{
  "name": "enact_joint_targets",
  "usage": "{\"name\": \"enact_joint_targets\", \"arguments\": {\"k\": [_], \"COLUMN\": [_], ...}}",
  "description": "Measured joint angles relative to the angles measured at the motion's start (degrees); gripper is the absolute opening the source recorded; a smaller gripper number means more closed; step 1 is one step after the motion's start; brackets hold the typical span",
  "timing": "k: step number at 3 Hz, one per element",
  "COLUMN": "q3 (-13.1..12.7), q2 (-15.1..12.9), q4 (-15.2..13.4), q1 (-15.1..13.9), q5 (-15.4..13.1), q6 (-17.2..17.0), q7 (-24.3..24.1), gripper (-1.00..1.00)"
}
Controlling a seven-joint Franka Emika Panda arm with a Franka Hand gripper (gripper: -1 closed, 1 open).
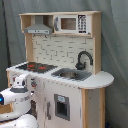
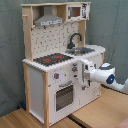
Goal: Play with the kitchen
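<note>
Play had hardly begun: the gripper (image 2: 76, 70) was at the kitchen (image 2: 55, 60) front by the knobs (image 2: 56, 76), its grip impossible to tell.

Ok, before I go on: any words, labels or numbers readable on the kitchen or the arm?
None can be read.
The kitchen: microwave keypad shows only blurred marks.
Knobs: no legible markings.
Gripper: no readable label.
</note>
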State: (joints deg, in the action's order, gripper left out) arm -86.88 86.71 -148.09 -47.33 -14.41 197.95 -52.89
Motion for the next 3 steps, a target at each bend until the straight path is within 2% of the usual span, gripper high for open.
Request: {"name": "enact_joint_targets", "arguments": {"k": [1, 2, 3], "q3": [-1.06, -1.62, -1.62], "q2": [0.00, 0.01, 0.01], "q4": [0.00, 0.01, 0.01], "q1": [-0.32, -0.49, -0.51], "q5": [5.63, 8.29, 8.38], "q6": [-0.04, -0.04, -0.04], "q7": [-0.09, -0.09, -0.09], "gripper": [1.00, 1.00, -1.00]}}
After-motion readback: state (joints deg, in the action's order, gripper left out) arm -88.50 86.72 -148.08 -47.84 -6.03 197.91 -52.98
